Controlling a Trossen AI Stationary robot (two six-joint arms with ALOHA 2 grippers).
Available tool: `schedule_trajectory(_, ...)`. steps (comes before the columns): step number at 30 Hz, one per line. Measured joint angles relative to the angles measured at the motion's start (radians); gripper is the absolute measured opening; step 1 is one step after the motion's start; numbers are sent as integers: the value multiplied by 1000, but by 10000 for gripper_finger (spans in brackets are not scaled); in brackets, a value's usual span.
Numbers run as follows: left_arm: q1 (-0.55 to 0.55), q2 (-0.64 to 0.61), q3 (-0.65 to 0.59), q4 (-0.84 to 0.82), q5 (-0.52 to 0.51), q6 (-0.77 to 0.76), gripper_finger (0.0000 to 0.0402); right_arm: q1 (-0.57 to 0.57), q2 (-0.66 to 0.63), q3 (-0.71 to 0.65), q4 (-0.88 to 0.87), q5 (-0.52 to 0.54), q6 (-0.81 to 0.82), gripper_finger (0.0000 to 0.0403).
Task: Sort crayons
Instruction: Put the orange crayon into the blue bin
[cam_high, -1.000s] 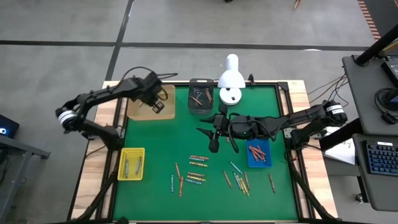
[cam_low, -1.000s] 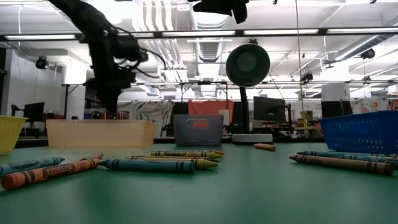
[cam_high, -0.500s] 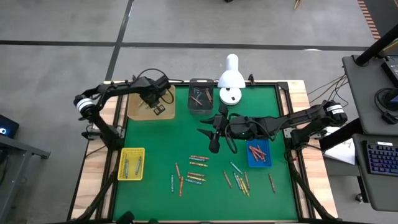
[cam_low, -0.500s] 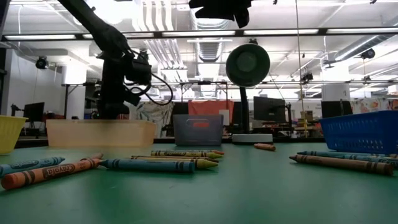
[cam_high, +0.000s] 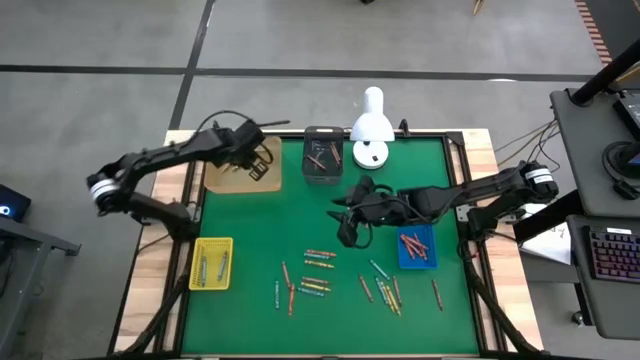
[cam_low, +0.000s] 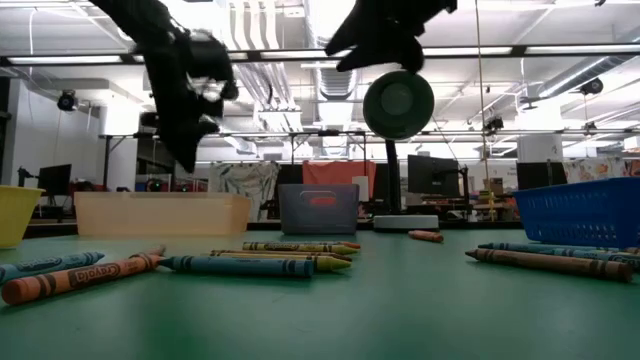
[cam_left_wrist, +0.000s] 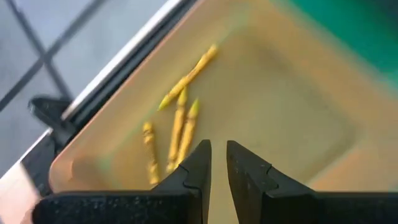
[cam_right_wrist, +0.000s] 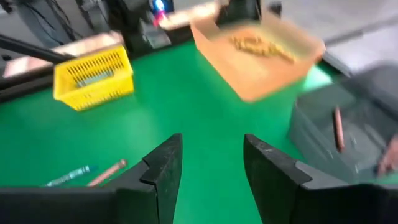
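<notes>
Green felt covers the tabletop (cam_high: 260, 225). A tan tray (cam_high: 232, 180) sits near the far left corner with a few yellow crayons (cam_left_wrist: 177, 127) in it. A grey tray (cam_high: 322, 168) by the far edge holds some brownish-red crayons (cam_high: 319, 157). A yellow basket (cam_high: 211, 263) near the left edge has a few crayons in it. A blue basket (cam_high: 416, 247) near the right edge holds reddish crayons. Many loose crayons (cam_high: 317, 270) lie spread along the near half of the tabletop.

The left gripper (cam_high: 256, 162) hangs over the tan tray, its fingers (cam_left_wrist: 193, 171) a small way apart and holding nothing. A second ago they were tighter. The right gripper (cam_high: 345, 228) is over the middle of the tabletop, partly open and holding nothing. It has swung a little and sits lower in the low view than before.
</notes>
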Motion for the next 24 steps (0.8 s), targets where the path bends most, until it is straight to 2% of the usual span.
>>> schedule_trajectory(7, -211, -245, -149, 250, 1, -96, 33, -8, 0, 54, -213, -6, 154, 139)
schedule_trajectory(15, -436, -435, -376, 821, 0, -70, 33, -12, 45, 58, -275, -76, 222, 114)
schedule_trajectory(19, -487, -471, -448, 1033, 0, -1, 33, -14, 80, 67, -344, -92, 293, 105)
schedule_trajectory(24, -489, -477, -491, 1136, -3, 39, 33, -23, 156, 67, -492, -158, 396, 96)
